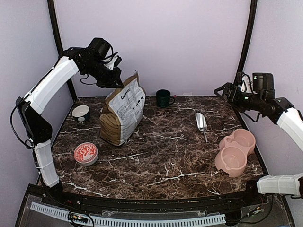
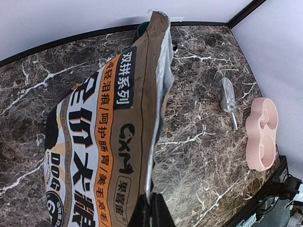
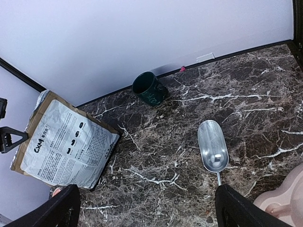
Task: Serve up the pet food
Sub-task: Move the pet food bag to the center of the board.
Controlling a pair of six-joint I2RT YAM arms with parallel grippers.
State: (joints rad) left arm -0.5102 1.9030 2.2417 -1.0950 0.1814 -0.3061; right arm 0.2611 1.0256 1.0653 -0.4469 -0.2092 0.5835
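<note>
Top external: marble table (image 1: 165, 156), lilac walls (image 1: 189, 42).

Light was soft, even and fairly bright, coming from overhead. The bag (image 1: 124, 111) cast only a faint shadow on the marble table (image 1: 165, 161). Beyond the wide right jaws the metal scoop (image 3: 212, 146) glinted; the right fingers (image 3: 61, 208) were dark and blurred; the left wrist view bowed at its edges

Tan/white printed bag (image 1: 124, 113), pink bowl (image 1: 235, 151), dk-green mug (image 1: 164, 98), brown-marbled table (image 1: 165, 161).
</note>
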